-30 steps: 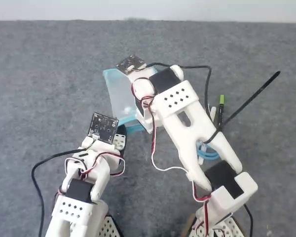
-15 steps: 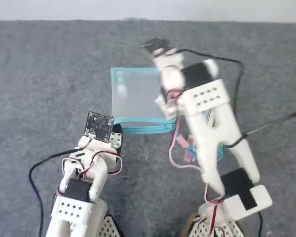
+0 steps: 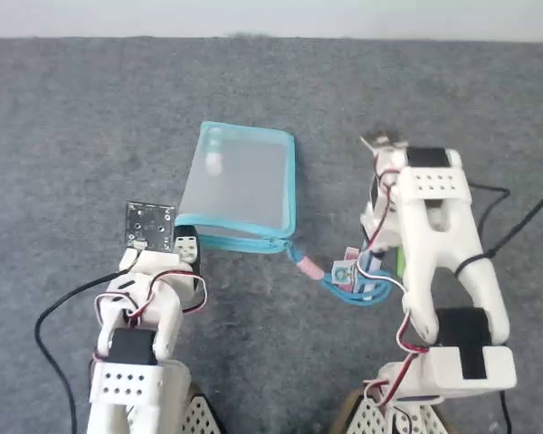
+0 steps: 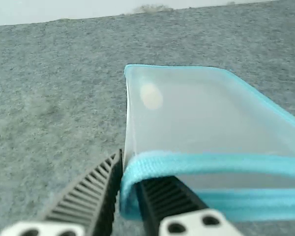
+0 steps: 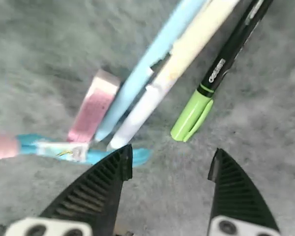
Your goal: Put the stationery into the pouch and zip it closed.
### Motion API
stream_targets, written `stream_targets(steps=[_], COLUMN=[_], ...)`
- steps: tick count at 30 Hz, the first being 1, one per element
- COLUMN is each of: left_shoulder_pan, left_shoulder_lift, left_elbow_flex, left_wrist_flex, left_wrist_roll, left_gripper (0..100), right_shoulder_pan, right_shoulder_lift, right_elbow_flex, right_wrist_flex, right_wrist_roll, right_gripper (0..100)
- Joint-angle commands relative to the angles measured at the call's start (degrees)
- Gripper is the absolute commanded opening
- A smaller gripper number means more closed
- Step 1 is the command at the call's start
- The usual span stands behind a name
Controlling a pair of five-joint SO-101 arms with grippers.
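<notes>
The translucent pouch [image 3: 240,185] with a cyan zip edge lies on the grey carpet. My left gripper [image 3: 190,240] is shut on the pouch's near left corner, and in the left wrist view its fingers [image 4: 105,194] pinch the cyan edge [image 4: 137,169]. My right gripper [image 5: 171,156] is open and hangs over the stationery to the right of the pouch: a light blue pen [image 5: 160,49], a cream pen [image 5: 179,56], a black pen with a green cap [image 5: 221,61] and a pink eraser [image 5: 93,105]. The pouch's cyan zip cord [image 5: 64,150] lies beside them.
The right arm [image 3: 434,226] covers most of the pens from above. The cyan cord [image 3: 353,291] with a pink end [image 3: 308,267] trails from the pouch's near right corner. A black cable [image 3: 525,217] runs off to the right. Open carpet lies beyond the pouch.
My right arm swung from over the pouch to the right and now hangs above the pens. The pouch is uncovered and lies flatter. My left gripper shifted slightly left, still holding it.
</notes>
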Motion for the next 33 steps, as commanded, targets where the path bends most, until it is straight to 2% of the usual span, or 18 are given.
stream_targets(steps=[1, 7, 12, 18, 24, 29, 33], left_shoulder_pan=[-0.44, -0.62, -0.62, -0.62, -0.70, -0.44, -0.26], left_shoulder_lift=[-0.88, -0.88, -0.88, -0.88, -0.88, -0.88, -0.88], left_elbow_flex=[-1.71, -1.71, -1.71, -1.63, -1.54, -1.54, -1.54], left_wrist_flex=[-2.29, -2.20, -2.20, -2.11, -2.11, -2.11, -2.20], left_wrist_roll=[0.88, 0.88, 0.88, 0.88, 0.88, 0.88, 0.88], left_gripper=[1, 1, 1, 1, 1, 1, 1], right_shoulder_pan=[1.89, 5.23, 5.49, 5.58, 8.13, 9.36, 9.45], right_shoulder_lift=[-3.47, -3.38, -3.30, 3.03, 10.77, 11.12, 8.84], right_elbow_flex=[3.87, 9.41, 10.90, 9.85, 4.84, 4.31, 4.31], right_wrist_flex=[-4.70, -12.70, -16.31, -19.82, -18.15, -17.98, -17.45], right_wrist_roll=[0.97, 0.97, 1.32, 1.23, 1.14, 1.41, 1.41], right_gripper=[25.2, 24.5, 16.4, 16.2, 14.7, 0.6, 0.7])
